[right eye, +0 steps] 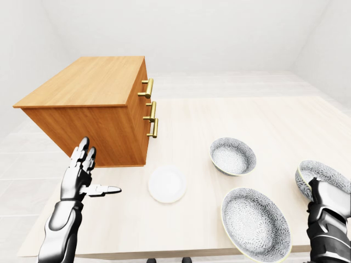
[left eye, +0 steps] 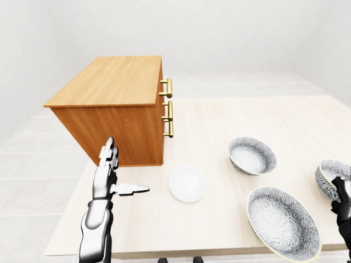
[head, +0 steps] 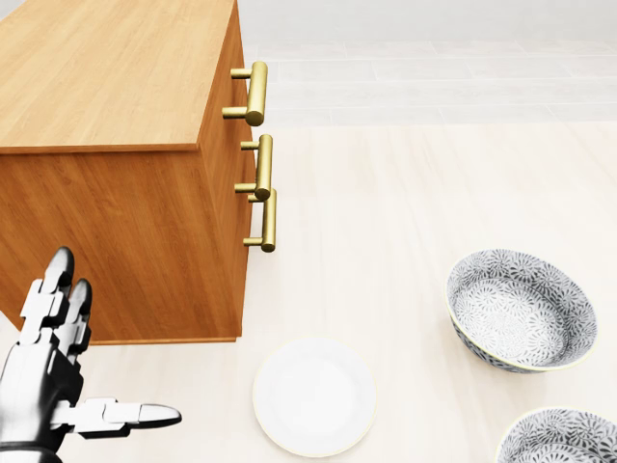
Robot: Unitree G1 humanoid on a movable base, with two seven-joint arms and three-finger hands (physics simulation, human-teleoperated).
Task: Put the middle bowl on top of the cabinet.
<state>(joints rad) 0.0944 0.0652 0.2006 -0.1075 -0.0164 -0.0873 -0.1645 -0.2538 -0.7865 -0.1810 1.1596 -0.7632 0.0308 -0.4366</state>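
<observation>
Three grey-patterned bowls lie on the pale table (left eye: 219, 112): a small one (left eye: 252, 155) nearest the cabinet, a wide one (left eye: 283, 222) toward the bottom of the left-eye view, and a third (right eye: 321, 174) at the right edge. The wooden cabinet (left eye: 112, 82) with brass handles (left eye: 168, 104) stands at the table's left, its top bare. My left hand (left eye: 127, 167) hovers open beside the cabinet's near side, fingers up and thumb pointing right. My right hand (right eye: 329, 211) shows at the bottom right, at the third bowl; its dark fingers are in view over the bowl's near rim.
A small white plate (left eye: 187, 184) lies on the table between my left hand and the bowls. The table's near edge runs along the bottom of the eye views, with pale floor beyond the left edge.
</observation>
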